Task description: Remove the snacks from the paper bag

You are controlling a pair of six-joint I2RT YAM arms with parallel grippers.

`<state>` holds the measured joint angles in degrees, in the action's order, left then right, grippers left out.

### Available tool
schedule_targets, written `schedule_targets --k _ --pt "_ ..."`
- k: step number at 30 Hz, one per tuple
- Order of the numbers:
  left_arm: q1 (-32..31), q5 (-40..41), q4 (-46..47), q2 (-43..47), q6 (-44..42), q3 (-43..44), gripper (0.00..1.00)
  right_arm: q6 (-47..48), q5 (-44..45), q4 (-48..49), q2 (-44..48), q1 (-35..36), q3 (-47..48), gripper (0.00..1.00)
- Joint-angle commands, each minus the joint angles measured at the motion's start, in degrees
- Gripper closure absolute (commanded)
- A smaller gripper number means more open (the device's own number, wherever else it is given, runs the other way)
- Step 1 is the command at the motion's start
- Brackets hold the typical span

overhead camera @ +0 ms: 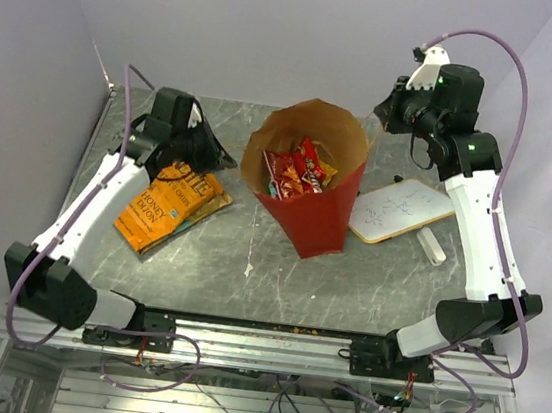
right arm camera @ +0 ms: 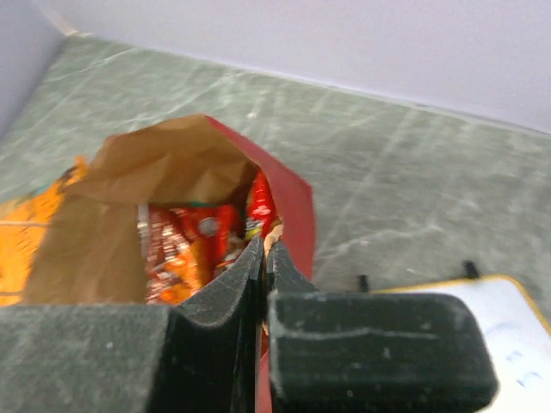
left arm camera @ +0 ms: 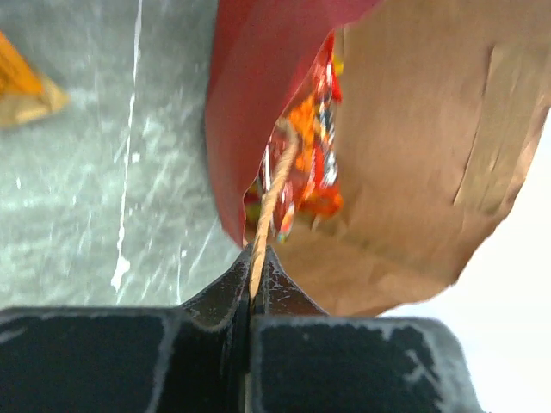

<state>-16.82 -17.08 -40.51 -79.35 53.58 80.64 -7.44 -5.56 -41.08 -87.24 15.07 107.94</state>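
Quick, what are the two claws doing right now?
Left gripper: closed on the bag handle.
Right gripper: closed, pinching the paper bag by its handle.

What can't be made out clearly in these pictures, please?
How many snacks lie in the paper bag: every view, its walls and the top packets hide the rest.
Scribbles on the whiteboard: too small in the top view, cut off by the right wrist view's edge.
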Motion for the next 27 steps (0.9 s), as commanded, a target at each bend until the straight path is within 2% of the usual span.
schedule_targets --k 1,3,9,12,17,22,25,27 --pt "-2.2 -3.8 2.3 7.5 3.1 -8.6 0.93 -1.5 -20.2 7.2 1.4 0.5 -2.1 1.00" --pt "-4.0 -4.2 3.0 10.1 3.6 -12.8 0.93 -2.9 -27.0 9.9 3.1 1.8 -7.9 1.00" --pt "-9.3 -5.1 3.4 15.9 4.9 -22.8 0.93 -5.6 -34.3 14.8 8.6 9.6 -21.5 1.00" --pt "-11.2 -3.4 1.6 18.9 5.0 -24.2 0.92 -11.0 -36.8 19.9 10.6 11.5 -25.9 1.00" --pt "-11.5 1.9 -4.9 22.0 2.2 -23.4 0.83 -23.1 -37.4 30.5 12.5 15.5 -30.4 1.00" --pt "-11.5 9.2 -12.8 25.0 0.4 -21.6 0.59 -39.4 -38.7 45.9 14.5 19.6 -38.7 1.00" --pt "-11.5 13.5 -16.1 28.3 -0.3 -19.4 0.41 -37.7 -36.9 40.4 14.6 21.1 -37.5 1.00" --pt "-11.4 13.9 -15.0 30.6 -1.3 -18.4 0.33 -34.2 -34.4 34.8 14.5 21.4 -35.5 1.00"
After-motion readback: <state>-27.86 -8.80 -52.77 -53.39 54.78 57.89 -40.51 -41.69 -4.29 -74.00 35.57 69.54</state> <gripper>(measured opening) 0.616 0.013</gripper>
